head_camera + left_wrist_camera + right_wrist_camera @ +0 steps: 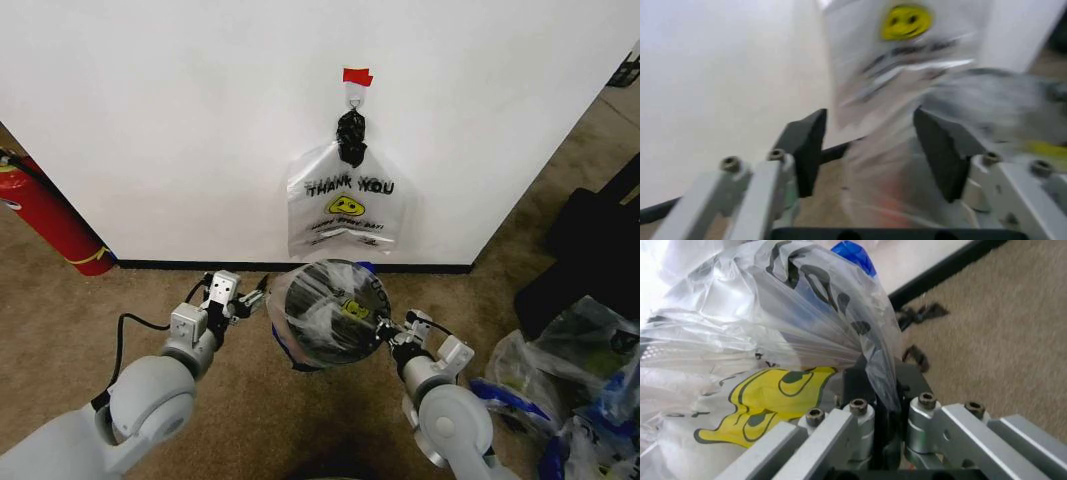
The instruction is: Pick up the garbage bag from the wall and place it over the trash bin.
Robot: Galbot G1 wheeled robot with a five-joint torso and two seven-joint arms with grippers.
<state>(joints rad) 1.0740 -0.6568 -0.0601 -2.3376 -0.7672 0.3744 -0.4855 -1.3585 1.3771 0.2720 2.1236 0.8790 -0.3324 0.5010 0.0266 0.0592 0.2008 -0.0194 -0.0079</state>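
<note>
From the head, the trash bin (330, 312) stands on the brown carpet (90, 330) near the white wall (180, 120). The garbage bag (322, 322) is spread over the top of the bin, with its yellow smiley showing. The left gripper (252, 297) is at the left edge of the bin. The right gripper (392, 330) is at the right edge. Another bag with a black knot (348, 196) hangs on a hook on the wall, just behind the bin. A red fire extinguisher (50, 222) leans far to the left.

From the left wrist, the left gripper (873, 150) is about half open. The garbage bag (887, 190) lies beyond its two black fingers (808, 145), and they do not squeeze it.

From the right wrist, the right gripper (877, 405) is shut tight and pinches a fold of the garbage bag (767, 330). The bag bunches up beside it.
</note>
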